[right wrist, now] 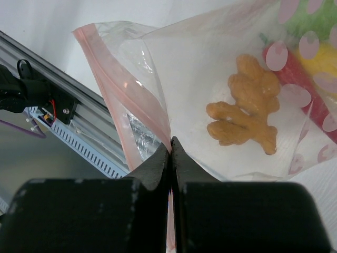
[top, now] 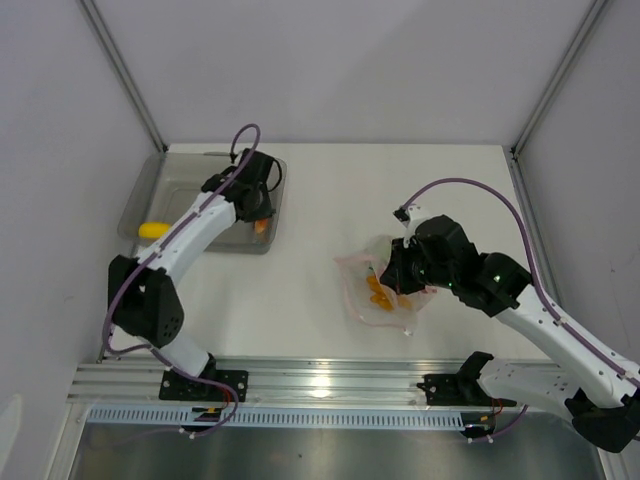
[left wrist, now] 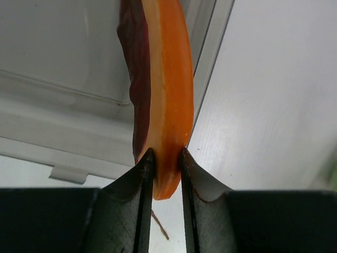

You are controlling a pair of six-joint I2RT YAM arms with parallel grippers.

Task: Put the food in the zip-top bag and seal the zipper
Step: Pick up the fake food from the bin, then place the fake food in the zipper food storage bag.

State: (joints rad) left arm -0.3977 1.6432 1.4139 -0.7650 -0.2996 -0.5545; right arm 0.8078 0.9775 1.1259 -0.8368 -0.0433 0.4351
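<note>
Two arms are at work on the white surface (top: 400, 190). The left tool (left wrist: 167, 158) hangs over the right end of the grey translucent rectangular tray (top: 140, 195) at the far left. Its two dark fingers pinch the lower end of an orange-red toy slice (left wrist: 166, 89) with a dark red rind, which stands edge-on between them. A yellow toy piece (top: 153, 229) lies in the tray's left part.

Over on the right, the small clear crinkly zip-top bag (right wrist: 200, 58) lies on the surface. The right tool (right wrist: 170, 150) is pressed together on the bag's edge, right where the thin pinkish-red zipper strip (right wrist: 118, 89) runs down to it. Inside the bag sit knobbly orange bits (right wrist: 247, 108) with a red chili (right wrist: 297, 79) beside them. Past those are something yellow (right wrist: 321, 55) and something green (right wrist: 308, 16), both partly hidden behind pale pink dots printed on the plastic.
</note>
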